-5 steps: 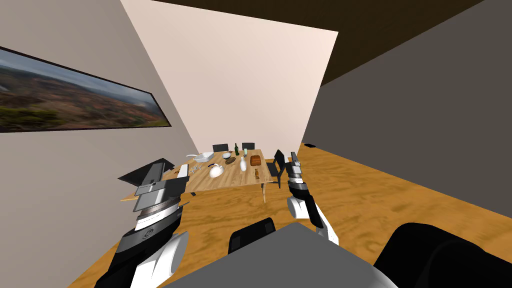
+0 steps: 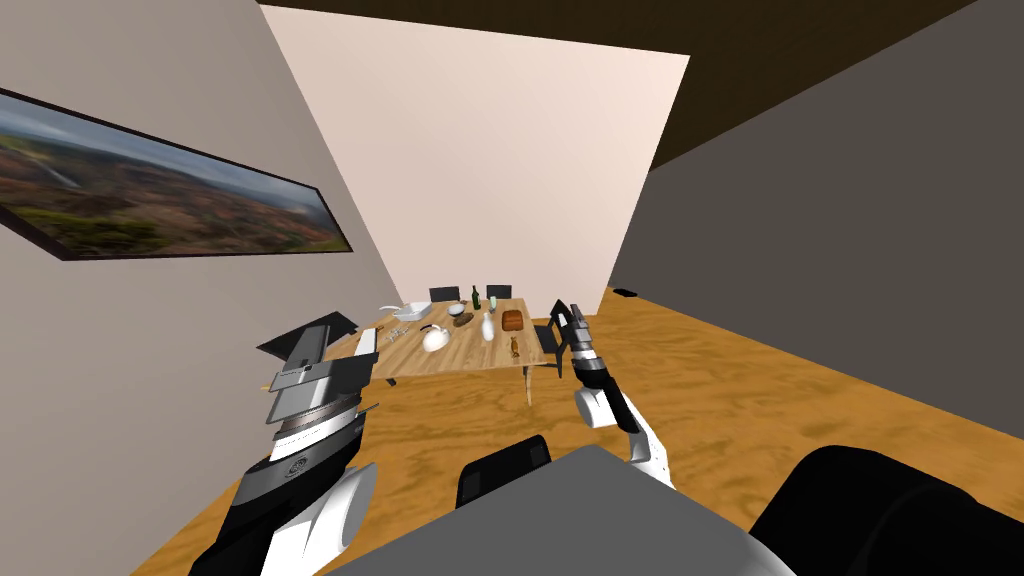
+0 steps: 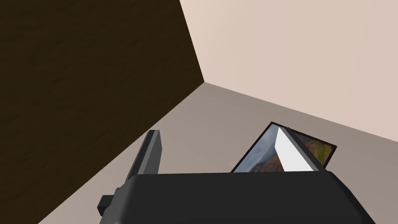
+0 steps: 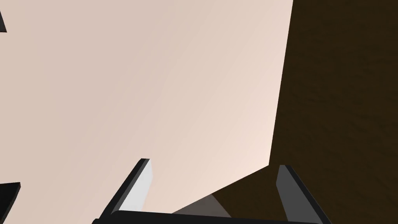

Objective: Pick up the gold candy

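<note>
Both open: left gripper (image 3: 216,132), right gripper (image 4: 213,163); gold candy (image 2: 514,347) lies well ahead of them on the desk (image 2: 470,366); we should drive closer before reaching.

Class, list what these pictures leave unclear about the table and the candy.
- Gold candy: a gold-brown speck near the table's right edge in the head view, too small to confirm.
- Table's left end: hidden behind the left end effector, head view.
- Right-hand chair: partly covered by the right end effector.
</note>
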